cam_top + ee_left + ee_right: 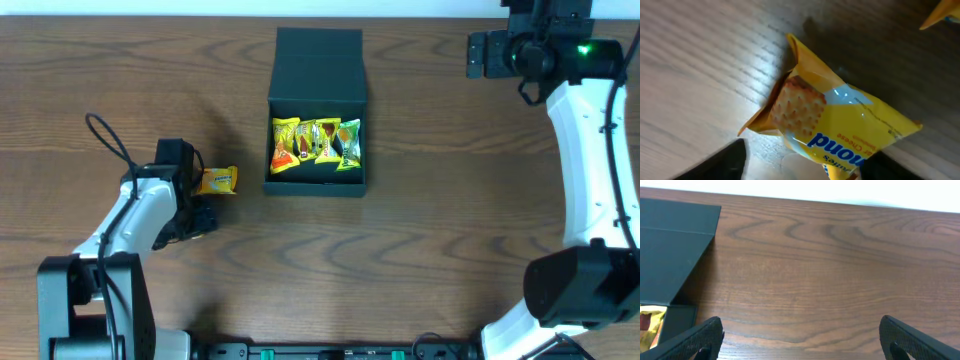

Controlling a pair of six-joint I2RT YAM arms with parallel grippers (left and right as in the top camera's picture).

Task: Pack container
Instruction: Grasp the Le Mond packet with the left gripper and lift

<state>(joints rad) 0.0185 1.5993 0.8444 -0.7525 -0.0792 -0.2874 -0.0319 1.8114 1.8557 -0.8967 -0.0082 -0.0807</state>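
The container (318,186) is a dark teal box in the middle of the table, with its flap lid (318,60) laid open toward the far side. Several snack packets (315,143), yellow, orange and green, lie inside. Two yellow cracker packets lie on the wood to the left of the box. My left gripper (200,186) is down at one of them. In the left wrist view the cracker packet (840,120) lies between the jaws of that gripper (807,155), with bare table showing beside the left finger (725,162). My right gripper (801,322) hangs wide open over bare wood at the far right.
The right arm's white links (590,150) run down the table's right side. The table's far edge (840,202) lies just beyond the box lid (675,250). A yellow corner of another packet (942,12) shows at the top right of the left wrist view.
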